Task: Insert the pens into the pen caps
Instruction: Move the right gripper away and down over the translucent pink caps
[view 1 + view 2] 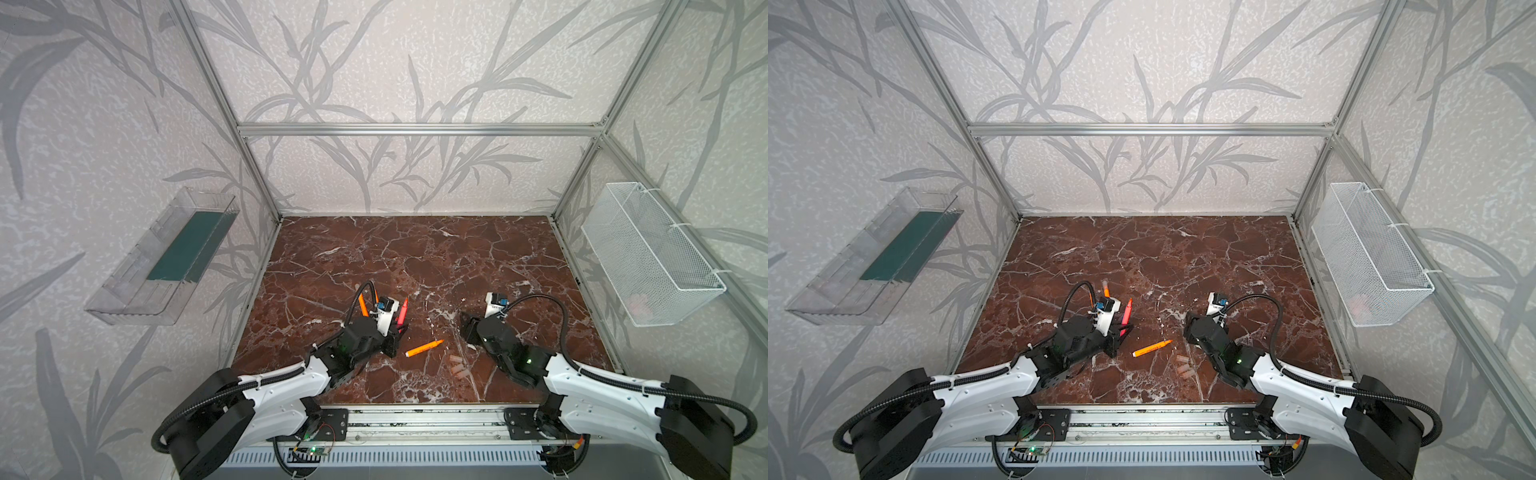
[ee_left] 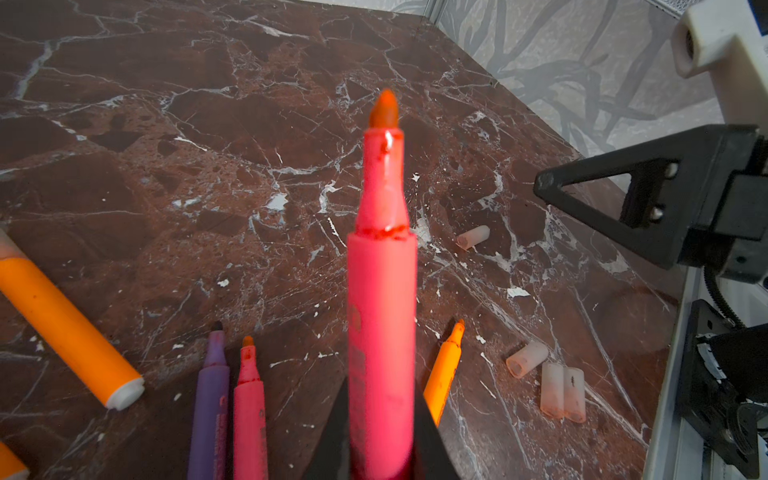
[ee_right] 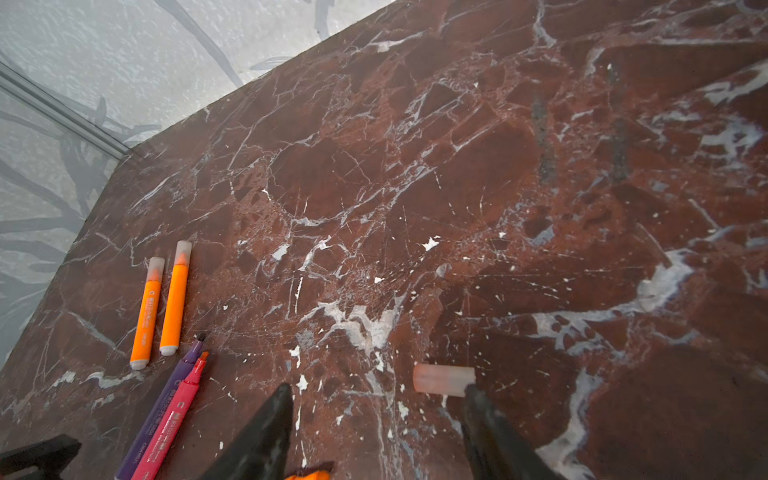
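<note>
My left gripper (image 2: 382, 395) is shut on a red-pink pen (image 2: 382, 291), which it holds off the table with its bare tip pointing away; the gripper (image 1: 394, 332) and pen (image 1: 402, 311) show in a top view too. My right gripper (image 3: 376, 399) hovers low over the marble, open and holding nothing. One pen cap (image 3: 444, 379) lies on the table below it. Three more pen caps (image 2: 527, 359) lie near the front, beside an uncapped orange pen (image 1: 424, 348). A purple pen (image 3: 166, 399) and a second red-pink pen (image 3: 176, 411) lie side by side, uncapped. Two orange pens (image 3: 175, 299) wear caps.
A clear plastic tray (image 1: 166, 257) hangs on the left wall and a white wire basket (image 1: 652, 253) on the right wall. Aluminium frame posts edge the marble table (image 1: 415, 257). A metal rail (image 1: 424, 419) runs along the front between the arm bases.
</note>
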`<state>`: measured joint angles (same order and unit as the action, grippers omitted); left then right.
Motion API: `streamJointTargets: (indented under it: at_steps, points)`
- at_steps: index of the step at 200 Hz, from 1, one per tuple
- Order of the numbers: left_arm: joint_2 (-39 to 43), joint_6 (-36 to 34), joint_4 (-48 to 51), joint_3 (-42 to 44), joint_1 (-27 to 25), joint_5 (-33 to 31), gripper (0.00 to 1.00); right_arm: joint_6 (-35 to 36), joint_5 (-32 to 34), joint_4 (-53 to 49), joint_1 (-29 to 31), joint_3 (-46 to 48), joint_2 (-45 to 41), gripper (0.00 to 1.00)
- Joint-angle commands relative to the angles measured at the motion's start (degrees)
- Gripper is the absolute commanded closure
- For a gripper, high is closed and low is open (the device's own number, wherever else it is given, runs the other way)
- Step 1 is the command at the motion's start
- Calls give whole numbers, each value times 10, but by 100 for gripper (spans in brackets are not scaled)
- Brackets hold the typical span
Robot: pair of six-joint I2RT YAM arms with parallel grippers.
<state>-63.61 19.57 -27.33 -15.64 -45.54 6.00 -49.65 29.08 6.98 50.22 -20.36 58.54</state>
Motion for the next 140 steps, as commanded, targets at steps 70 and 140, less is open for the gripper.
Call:
streamJointTargets:
  at_steps: [70, 140]
  points:
    - [-30, 3, -11, -9, 1, -6, 100, -37, -41, 47, -42, -5, 114, 37]
    - [-31, -1, -15, -7, 1, -8, 100, -40, -69, 96, -61, -24, 195, 39]
